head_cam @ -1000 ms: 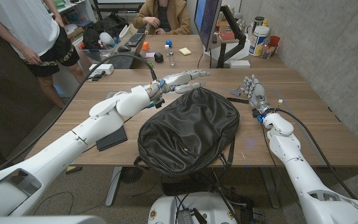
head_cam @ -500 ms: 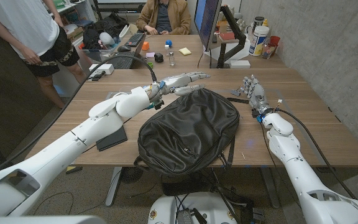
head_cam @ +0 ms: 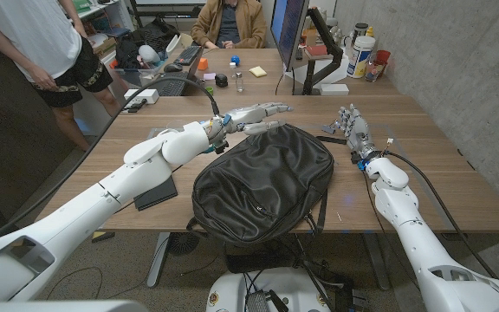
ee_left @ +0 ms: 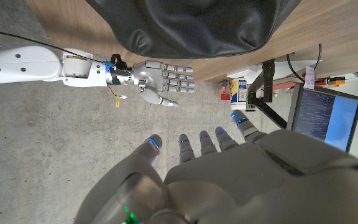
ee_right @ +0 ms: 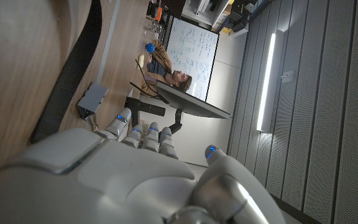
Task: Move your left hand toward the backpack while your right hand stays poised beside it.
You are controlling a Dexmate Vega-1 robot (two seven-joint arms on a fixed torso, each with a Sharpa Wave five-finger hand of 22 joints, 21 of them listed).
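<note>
Two hands, left hand [head_cam: 256, 113] and right hand [head_cam: 353, 128], flank one backpack [head_cam: 262, 180].

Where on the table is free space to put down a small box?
Bare wood lies between the backpack and the right hand, and along the table's right edge. It is crowded on the left: a dark flat object and the left hand beside the backpack.

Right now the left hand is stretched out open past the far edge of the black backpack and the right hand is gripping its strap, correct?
Not quite. The right hand holds nothing; the head view shows it open beside the backpack, apart from it. The left hand is open past the far edge, as you said.
</note>
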